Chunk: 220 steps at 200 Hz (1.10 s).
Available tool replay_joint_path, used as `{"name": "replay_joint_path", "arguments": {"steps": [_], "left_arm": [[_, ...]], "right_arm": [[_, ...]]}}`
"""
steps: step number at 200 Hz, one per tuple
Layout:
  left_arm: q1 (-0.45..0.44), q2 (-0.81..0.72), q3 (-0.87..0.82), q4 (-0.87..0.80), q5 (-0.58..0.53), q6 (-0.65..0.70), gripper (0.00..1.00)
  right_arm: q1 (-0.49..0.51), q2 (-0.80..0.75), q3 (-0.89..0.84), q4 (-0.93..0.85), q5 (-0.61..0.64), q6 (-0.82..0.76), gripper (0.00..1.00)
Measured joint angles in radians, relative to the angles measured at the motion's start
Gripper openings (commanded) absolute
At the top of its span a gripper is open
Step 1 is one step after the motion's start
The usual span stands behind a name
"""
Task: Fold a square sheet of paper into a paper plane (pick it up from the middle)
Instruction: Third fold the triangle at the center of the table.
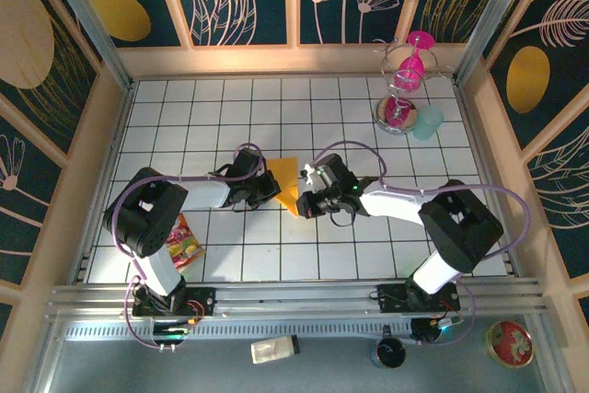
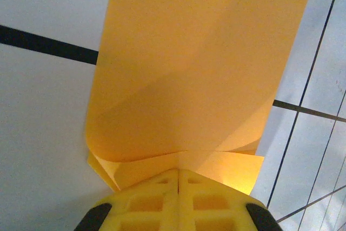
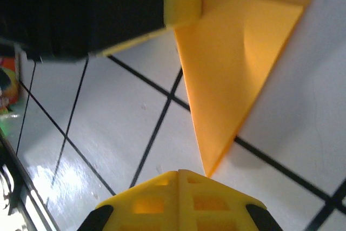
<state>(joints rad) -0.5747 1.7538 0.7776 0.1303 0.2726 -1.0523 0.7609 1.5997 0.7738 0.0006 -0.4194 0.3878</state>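
Nearest the arm bases, a snack packet (image 1: 184, 244) is lying at the left of the tiled table (image 1: 386, 246), well apart from the work.

Further in, at the middle of the table, the two claws are facing each other across the paper (image 1: 282, 178). The left claw (image 2: 178, 173) is sitting fully closed, with its fingertips touching the layered edge of the paper. I cannot tell whether a layer is nipped between them, and it looks more like pressing than holding. The right claw (image 3: 178, 174) is also sitting fully closed with nothing in it. Its tips are just beside the paper's sharp corner, either touching it or stopping just short.

The paper is lying on the table between the claws, already creased from a square into a tapering wedge. Its upper layer is bowing up in the left wrist view rather than lying flat. So the task seems to be midway: the first folds are made, but the shape is too broad for a finished dart.

The next move probably calls for one claw pinning the wedge while the other lifts a long edge, carries it over the centre line and flattens the bowed layer. Thin paper will be sliding under any sideways push.

The sharp tip is pointing toward the near edge, leaning slightly to the robot's right, and the broad end is facing the far wall. The long axis is running near to far, a little skewed to the tile lines.

Farthest off, a stand of pink glasses (image 1: 406, 80) is sitting by the far right corner, well apart.
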Motion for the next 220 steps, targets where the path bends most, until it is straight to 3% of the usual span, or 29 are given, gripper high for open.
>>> {"name": "replay_joint_path", "arguments": {"steps": [76,145,220], "left_arm": [[0.000,-0.002,0.000,0.000,0.007,0.008,0.01],[-0.012,-0.088,0.002,-0.002,0.039,0.088,0.04],[-0.048,-0.021,0.003,0.000,0.068,0.107,0.05]], "right_arm": [[0.000,0.188,0.092,0.027,0.029,0.019,0.00],[0.000,0.197,0.104,0.013,0.032,0.019,0.00],[0.000,0.203,0.115,-0.002,0.032,0.022,0.00]]}}
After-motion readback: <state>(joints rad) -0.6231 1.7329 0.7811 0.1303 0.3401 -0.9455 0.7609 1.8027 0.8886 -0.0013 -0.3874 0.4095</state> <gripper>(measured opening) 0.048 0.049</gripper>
